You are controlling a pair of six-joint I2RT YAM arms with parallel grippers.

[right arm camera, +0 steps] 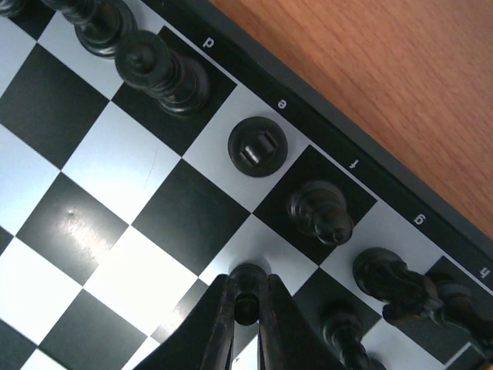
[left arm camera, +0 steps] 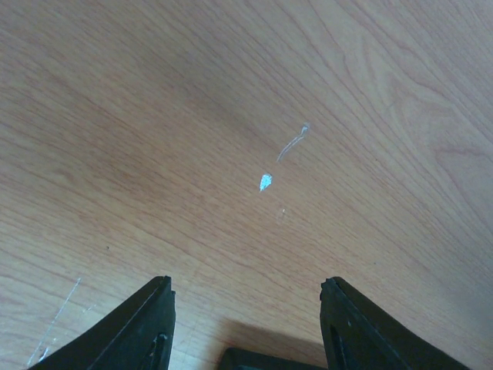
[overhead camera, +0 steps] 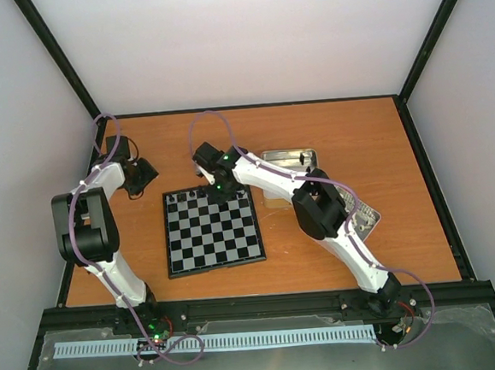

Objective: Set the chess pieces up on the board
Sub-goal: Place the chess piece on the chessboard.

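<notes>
The right gripper (right arm camera: 248, 287) pinched a tiny black plastic pawn (right arm camera: 248, 271) between narrow jaws at the black-and-silver square chessboard (right arm camera: 115, 177) (one row inside the back-row chessmen (right arm camera: 320, 212)). The left gripper (left arm camera: 246, 308) hung parted over the bare wooden surface (left arm camera: 231, 116).

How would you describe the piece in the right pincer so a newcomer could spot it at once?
On the chessboard, find the far back row of black pieces. One row inward, over the light square before the f-file bishop, is a black pawn. It alone sits between the right pincer's fingers.
</notes>
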